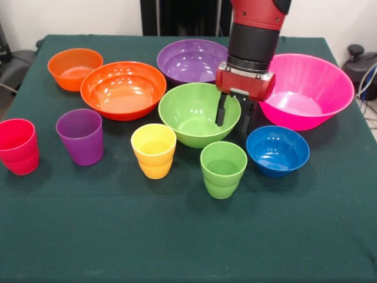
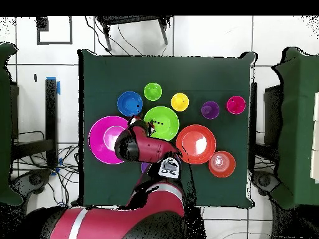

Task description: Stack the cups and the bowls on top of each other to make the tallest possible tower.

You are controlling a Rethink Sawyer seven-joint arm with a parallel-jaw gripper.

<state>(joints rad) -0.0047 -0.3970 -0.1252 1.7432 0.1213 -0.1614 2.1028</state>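
Gripper parked over the lime green bowl, nothing stacked yet

Gripper [image 1: 233,121] is seen with its fingers spread, hanging over the rim of the lime green bowl [image 1: 194,118] on the side next to the pink bowl [image 1: 309,88]; nothing is pinched. No tower has been built: every bowl sits upright and separate on the table [image 1: 177,242].

Probably a grab of the green bowl's wall is being lined up. One finger should be dropped inside the rim and one outside, squarely, so the glossy plastic isn't squirted out when the fingers are closed. It's tight there: the pink bowl and the small blue bowl [image 1: 277,150] are just beside the outer finger, and the green cup [image 1: 223,168] is near the front.

Large orange bowl [image 1: 123,89], purple bowl [image 1: 191,60] and small orange bowl [image 1: 75,68] are lined up behind and to the side. Yellow cup [image 1: 154,150], purple cup [image 1: 80,135] and red cup [image 1: 18,145] are in the front row. Open cloth is left along the front edge, so a lift straight up is the safest exit.
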